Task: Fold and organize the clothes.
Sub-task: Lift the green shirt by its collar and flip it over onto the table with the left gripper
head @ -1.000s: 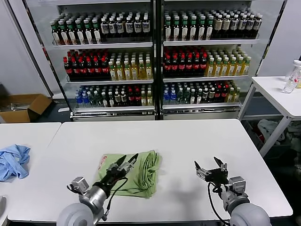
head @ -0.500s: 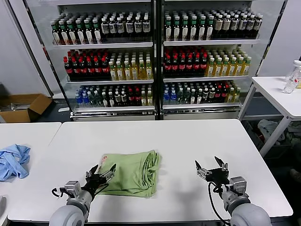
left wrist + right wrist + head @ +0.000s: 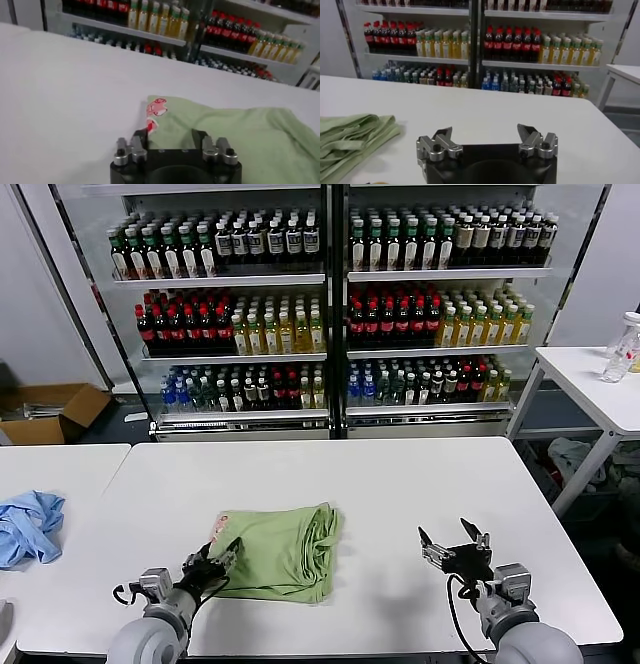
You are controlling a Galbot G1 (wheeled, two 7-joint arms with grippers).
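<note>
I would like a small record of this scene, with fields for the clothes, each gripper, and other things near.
clothes: folded green shirt lying on the white table, red print at its left corner
left gripper: open, at the shirt's near-left edge
right gripper: open, over bare table to the right, apart from the shirt
other cloth: blue garment on the side table to the left
background: shelves of bottles

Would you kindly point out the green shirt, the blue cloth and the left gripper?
green shirt [image 3: 285, 549], head view, middle of the folded fabric.
blue cloth [image 3: 27, 524], head view, middle of the crumpled heap.
left gripper [image 3: 212, 564], head view, between its fingertips.
</note>
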